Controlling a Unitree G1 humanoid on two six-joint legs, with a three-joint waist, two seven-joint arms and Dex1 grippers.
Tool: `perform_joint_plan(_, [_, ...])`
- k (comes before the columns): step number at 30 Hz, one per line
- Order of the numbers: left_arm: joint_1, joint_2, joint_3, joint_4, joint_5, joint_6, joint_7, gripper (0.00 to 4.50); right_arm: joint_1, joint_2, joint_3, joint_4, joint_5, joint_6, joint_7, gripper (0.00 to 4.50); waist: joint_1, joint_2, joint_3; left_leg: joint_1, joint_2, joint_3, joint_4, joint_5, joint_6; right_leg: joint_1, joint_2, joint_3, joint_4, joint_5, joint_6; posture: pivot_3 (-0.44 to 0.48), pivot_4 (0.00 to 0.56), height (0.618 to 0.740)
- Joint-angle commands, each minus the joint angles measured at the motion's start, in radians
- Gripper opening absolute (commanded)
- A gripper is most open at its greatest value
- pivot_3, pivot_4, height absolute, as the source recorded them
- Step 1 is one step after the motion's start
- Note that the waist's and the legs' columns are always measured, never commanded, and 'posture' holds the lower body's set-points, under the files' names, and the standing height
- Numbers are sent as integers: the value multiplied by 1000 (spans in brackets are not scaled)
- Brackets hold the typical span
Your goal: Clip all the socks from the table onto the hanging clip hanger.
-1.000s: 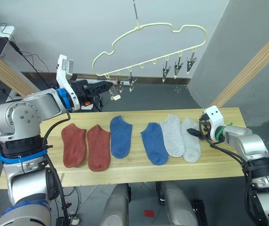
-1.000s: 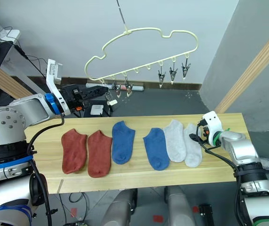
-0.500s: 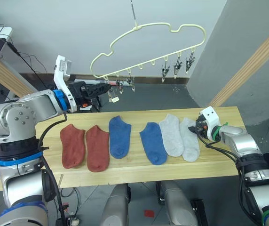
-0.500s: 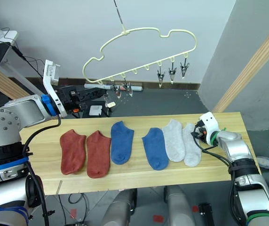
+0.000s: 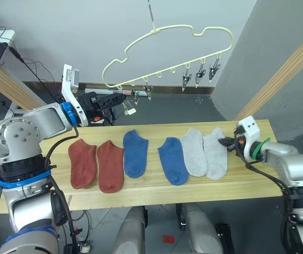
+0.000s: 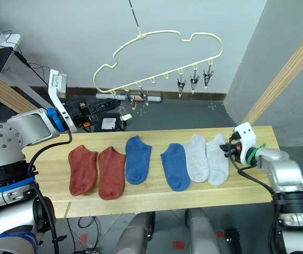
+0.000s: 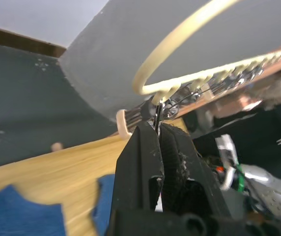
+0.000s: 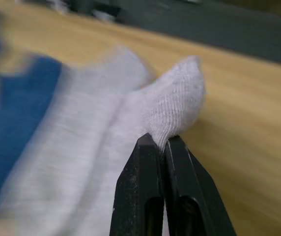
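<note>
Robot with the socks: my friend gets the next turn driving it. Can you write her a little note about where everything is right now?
Right gripper: fingers shut on the edge of the outer grey sock, which lies on the table.
Left gripper: raised, fingers shut on a clip at the left end of the clip hanger.
All six socks lie in a row on the table; none is clipped.
Left: hang all six, starting with this grey one.

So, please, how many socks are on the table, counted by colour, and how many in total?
Rust-red socks: 2
Blue socks: 2
Light grey socks: 2; the right gripper pinches the edge of the outermost one.
Total: 6 socks on the table.
</note>
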Motion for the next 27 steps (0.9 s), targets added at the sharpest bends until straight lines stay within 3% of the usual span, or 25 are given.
perform_joint_plan(1, [-35, -16, 80, 41, -94, 85, 43, 0, -79, 5, -95, -161, 280, 270, 55, 53, -4, -2, 1, 0, 0, 0, 0, 0, 1, 0, 0, 0, 0, 0, 0, -23, 365, 740])
perform_joint_plan(5, [-55, -36, 132, 104, -140, 133, 91, 0, -156, 78, -140, -154, 498, 480, 52, 53, 0, -2, 1, 0, 0, -1, 0, -2, 3, 0, 0, -1, 0, 0, 0, -43, 360, 740])
perform_joint_plan(9, [-84, -78, 196, 179, -206, 190, 141, 0, -198, 220, -56, -123, 594, 537, 45, 53, -1, -2, 1, -1, -1, 0, 0, -2, 3, -2, -1, 0, 0, 0, 0, -41, 365, 740])
perform_joint_plan(16, [-90, -96, 214, 186, -271, 246, 186, 0, -260, 273, 121, 5, 473, 364, 93, 53, -3, -2, 1, -13, -1, 0, 4, 0, 0, -17, -1, 0, 5, 1, -1, -36, 368, 740])
perform_joint_plan(27, [-89, -108, 217, 177, -380, 242, 285, 0, -358, 339, 208, 170, 359, 202, 148, 53, -2, -2, 1, -16, -1, 5, 5, 1, -1, -25, -3, 1, 15, 1, -1, -24, 367, 740])
